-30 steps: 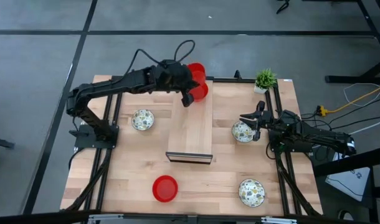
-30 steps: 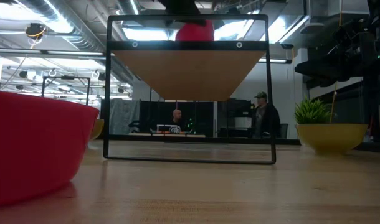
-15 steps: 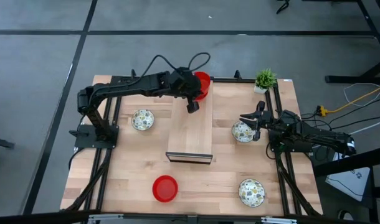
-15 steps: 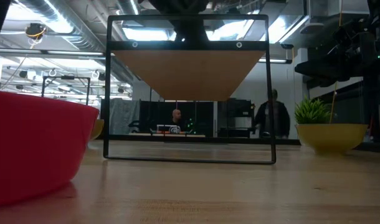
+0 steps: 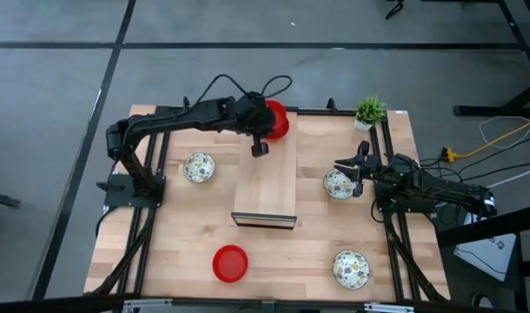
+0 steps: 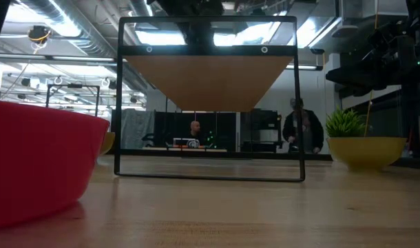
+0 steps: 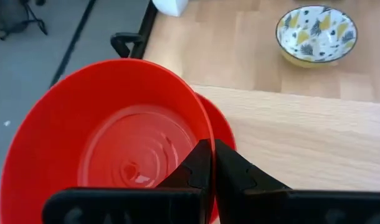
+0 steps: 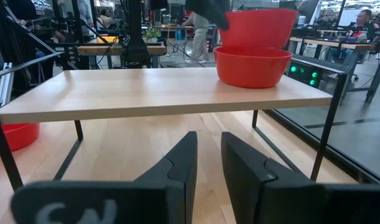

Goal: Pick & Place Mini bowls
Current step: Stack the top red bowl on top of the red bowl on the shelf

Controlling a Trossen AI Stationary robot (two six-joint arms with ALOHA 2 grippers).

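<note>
at the far end of the raised light-wood shelf [image 5: 267,178], one glossy red round mini bowl sits with a second held just above it, so one of the six looks placed. still on the wooden table [image 5: 178,235] are a third red bowl [image 5: 230,263] near the front, and three white floral-patterned bowls: one left [image 5: 198,167], one right [image 5: 338,183], one near right [image 5: 351,269]. the left gripper [image 7: 209,171] has its fingers pressed together, seemingly over the top bowl's rim, arm stretched across the far edge. the right gripper [image 8: 205,158] waits well above the table near the right floral bowl, fingers slightly parted, holding nothing.
</note>
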